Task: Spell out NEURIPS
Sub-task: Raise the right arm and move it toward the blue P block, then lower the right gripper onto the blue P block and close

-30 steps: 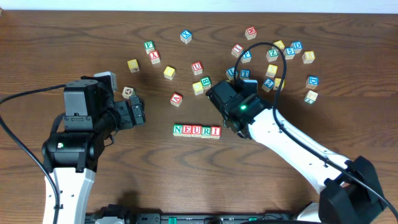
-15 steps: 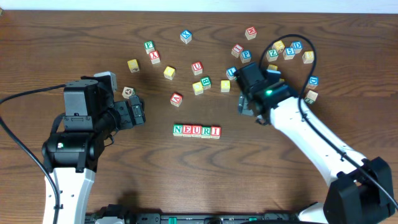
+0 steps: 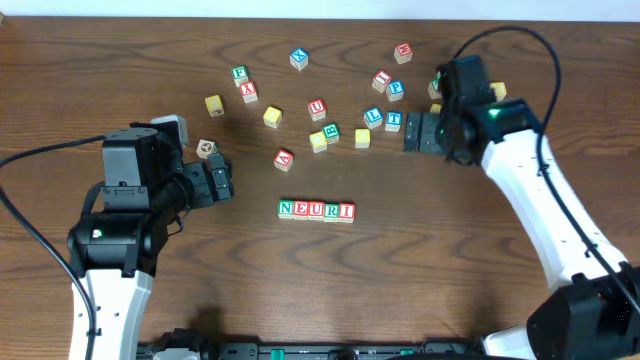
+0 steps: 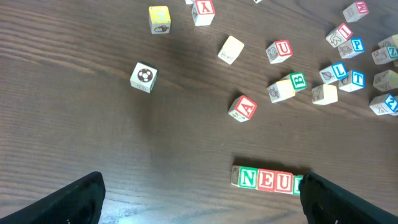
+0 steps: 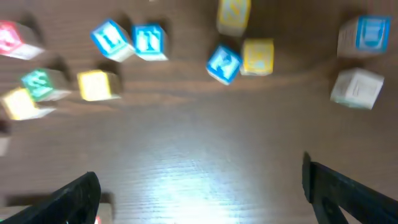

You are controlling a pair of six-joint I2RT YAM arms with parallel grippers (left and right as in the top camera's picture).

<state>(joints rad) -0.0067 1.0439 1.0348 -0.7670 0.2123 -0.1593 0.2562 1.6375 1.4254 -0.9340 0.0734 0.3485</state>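
Overhead shows the NEURI row (image 3: 316, 210) mid-table; the P block (image 3: 396, 89) lies at 1 o'clock from it. Both the left gripper (image 3: 220, 181) and right gripper (image 3: 412, 133) are spread, empty. Risk: smooth painted wooden cubes (image 3: 372, 116) crowd together, so I may nudge neighbours; right wrist blur possibly hides lettering.

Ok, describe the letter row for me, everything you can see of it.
The row is five wooden-looking cubes set side by side, touching, in a straight line, reading N, E, U, R, I in white print on green and red faces. It lies flat on the table, apart from the loose blocks beyond it. Nothing else touches it.
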